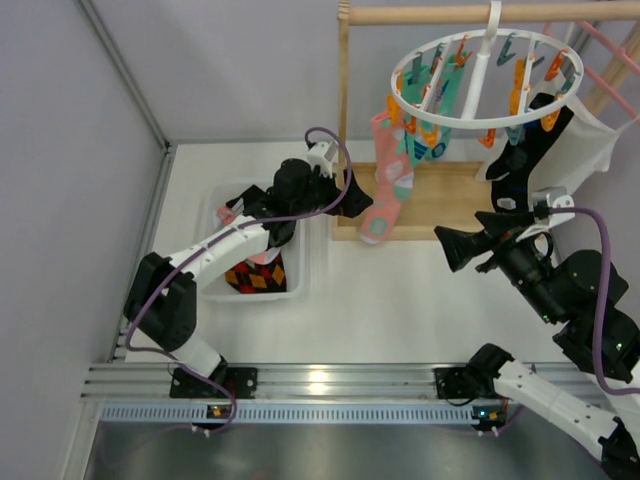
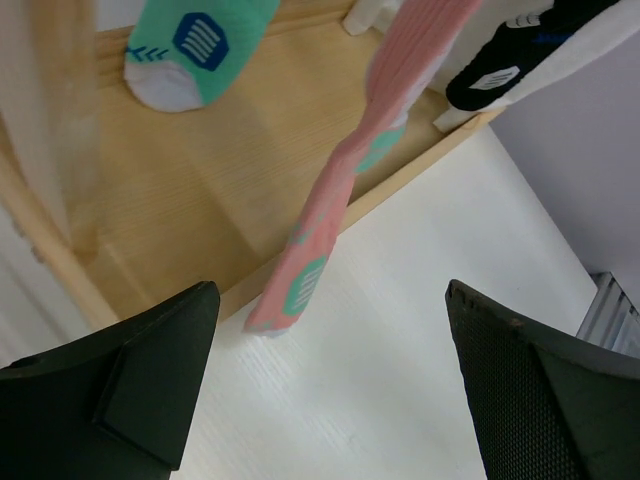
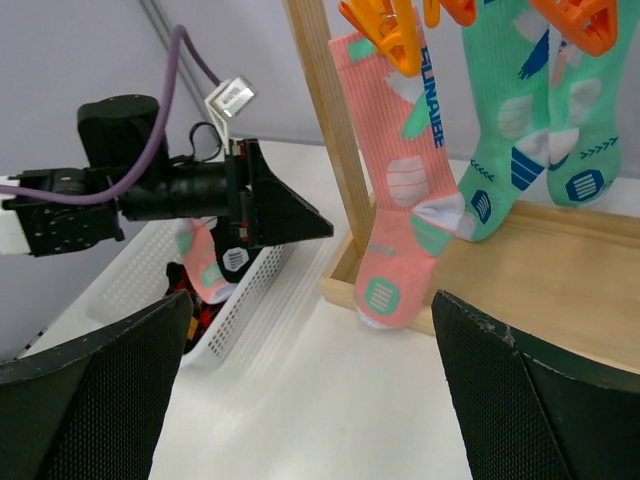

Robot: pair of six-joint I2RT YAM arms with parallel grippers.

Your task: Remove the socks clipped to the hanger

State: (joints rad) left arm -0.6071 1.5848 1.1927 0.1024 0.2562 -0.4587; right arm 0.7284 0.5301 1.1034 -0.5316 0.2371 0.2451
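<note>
socks, near to far. nearest the arm bases, one pink sock (image 3: 205, 268) with teal dots lies in the white basket (image 1: 215, 200) at the left of the table, beside a black sock with red-orange diamonds (image 1: 255, 276). the left arm reaches across this basket.

left gripper (image 1: 355, 197): just past the basket's far right corner, fingers spread wide, nothing between them. it points at the lower end of a hanging pink sock (image 1: 388, 195) and is close to it, not touching.

right gripper (image 1: 448, 248): low over bare table on the right, also spread wide and empty. it faces left toward the same sock and stands further off.

the hanging pink sock's toe dangles at the near edge of the wooden base (image 1: 445, 205) of the rail stand. an orange peg (image 3: 395, 35) pinches its cuff.

just behind it, mint-teal socks (image 3: 520, 130) hang side by side, toes over the base, also under orange pegs. to the right, a black sock (image 1: 520, 165) with small white marks hangs against a large white cloth (image 1: 592, 140).

all these clipped socks hang from the hanger (image 1: 440, 113), a round white ring with crossbars and orange and teal pegs. it is hooked on the wooden rail (image 1: 430, 14) at the far side of the table. a pink hanger (image 1: 612, 50) hangs on the same rail, further right.
</note>
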